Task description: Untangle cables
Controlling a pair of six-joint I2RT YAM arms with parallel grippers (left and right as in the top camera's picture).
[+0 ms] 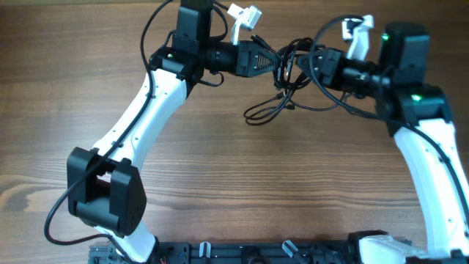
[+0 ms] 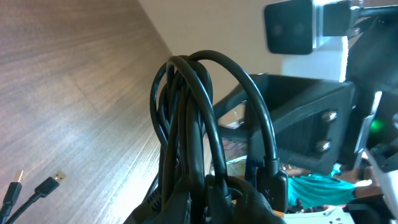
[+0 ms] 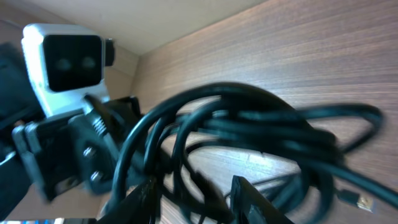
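The cables (image 1: 287,73) are a tangled bunch of thin black cords hanging between my two grippers at the far middle of the table, with loops trailing down toward the wood (image 1: 262,110). My left gripper (image 1: 270,61) is shut on the bunch. In the left wrist view the cords (image 2: 186,112) rise in an arch from its jaws (image 2: 217,202). My right gripper (image 1: 314,67) faces it from the right. Its fingers (image 3: 196,196) stand apart with several cords (image 3: 249,124) passing between them. Two small plug ends (image 2: 55,179) hang above the table.
The wooden table (image 1: 242,183) runs under both arms. The right gripper's black body (image 2: 298,118) stands close behind the bunch in the left wrist view. The left gripper's body (image 3: 68,143) fills the left of the right wrist view. Another plug end (image 3: 359,200) hangs above the wood.
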